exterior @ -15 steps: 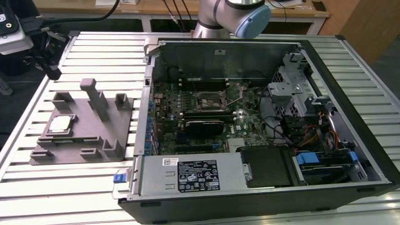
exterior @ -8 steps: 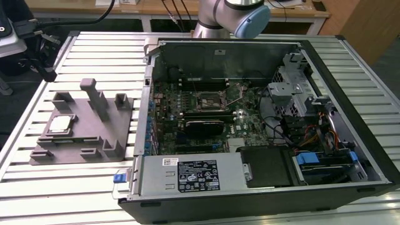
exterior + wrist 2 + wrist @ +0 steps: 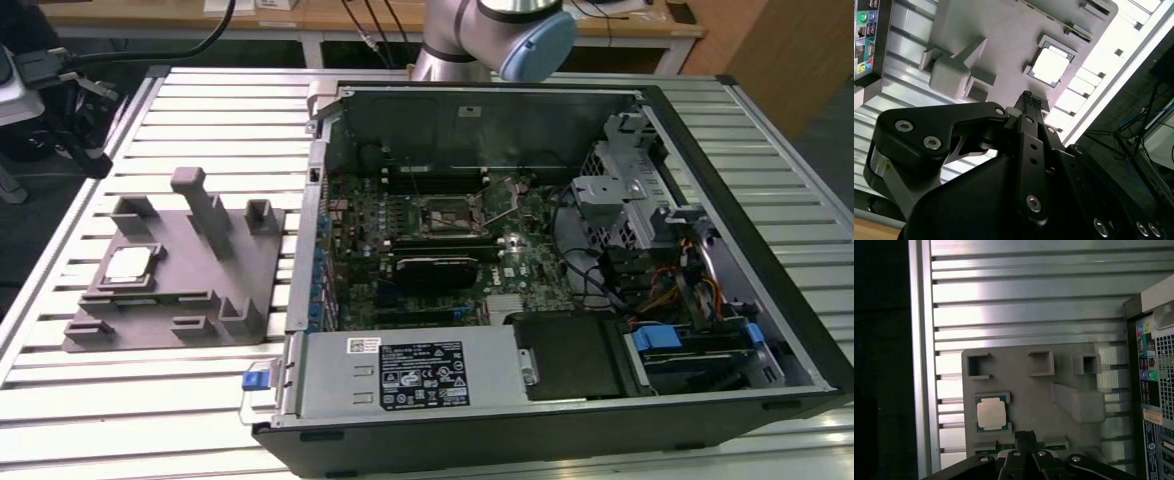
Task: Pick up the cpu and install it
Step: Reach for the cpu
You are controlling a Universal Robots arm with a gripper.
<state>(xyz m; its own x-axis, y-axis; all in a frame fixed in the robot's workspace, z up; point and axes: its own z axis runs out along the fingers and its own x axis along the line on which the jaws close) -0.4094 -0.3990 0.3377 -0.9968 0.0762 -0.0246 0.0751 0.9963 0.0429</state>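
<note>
The cpu lies flat in a square recess of the grey fixture, on the slatted metal table. In the exterior view the fixture stands at the exterior view's left of the open computer case and well apart from the socket at mid-board. The socket's detail is hard to make out.

The arm enters behind the case and is cut off by the picture's upper edge.

In the first wrist view the gripper sits over the fixture's edge with its fingertips pressed together and nothing between them. Its body is cut off by the frame. The cpu appears just beside the fingertips and apart from them. The gripper is well above the fixture.

In the second wrist view the gripper shows the same closed tips. Its black body hides a large part of the fixture and table. The top of the cpu is washed out by glare, so its surface cannot be read.
</note>
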